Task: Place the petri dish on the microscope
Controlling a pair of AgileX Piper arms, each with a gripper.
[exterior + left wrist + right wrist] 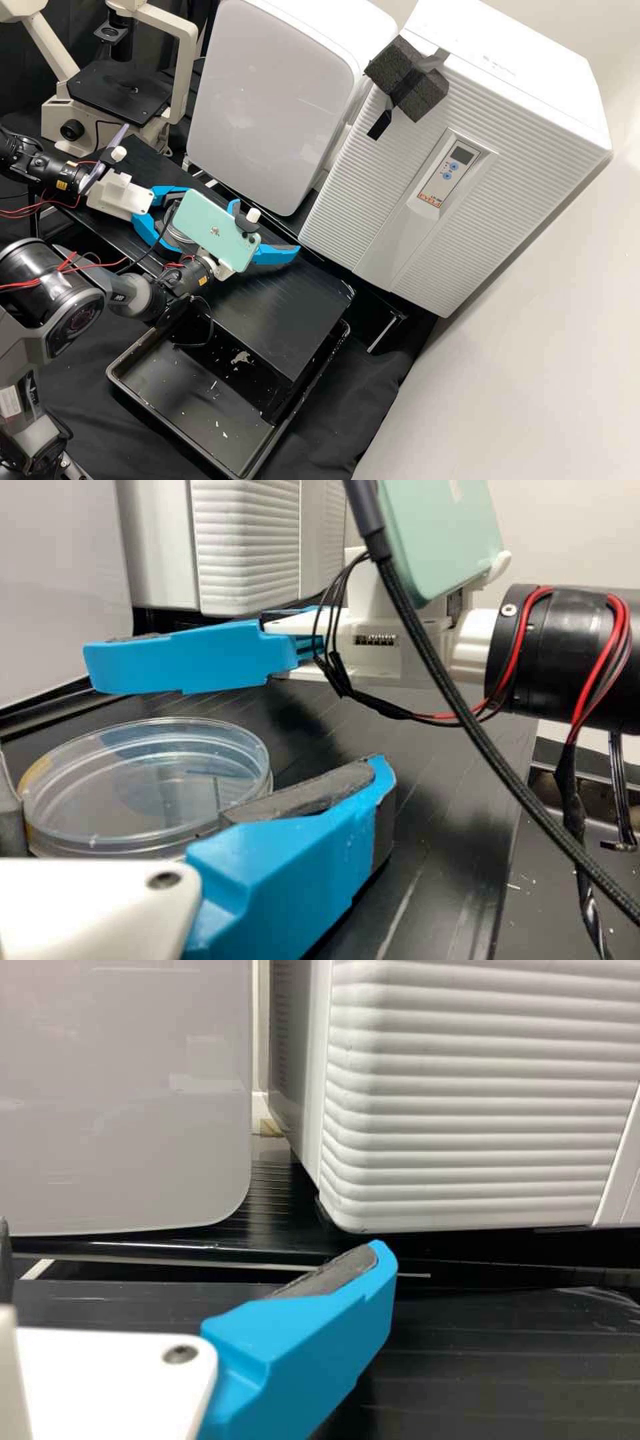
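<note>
In the high view my left gripper (163, 217) stands at the clear petri dish (175, 233) with a blue finger on either side. The left wrist view has the round dish (140, 780) between the pads of my left gripper (190, 805), both against its sides, so I take it as shut on the dish. My right gripper (263, 230) stands apart to the right, partly behind a mint phone, its fingers open; its blue finger shows in the right wrist view. The microscope (120, 87) is at the back left with its flat black stage.
A black bench board (293, 320) runs under both grippers. In front is a black tray (167, 393) with white scraps. Behind stand a white panelled unit (273, 100) and a ribbed white machine (387, 180). The mint phone (215, 230) and cables hang about my right wrist.
</note>
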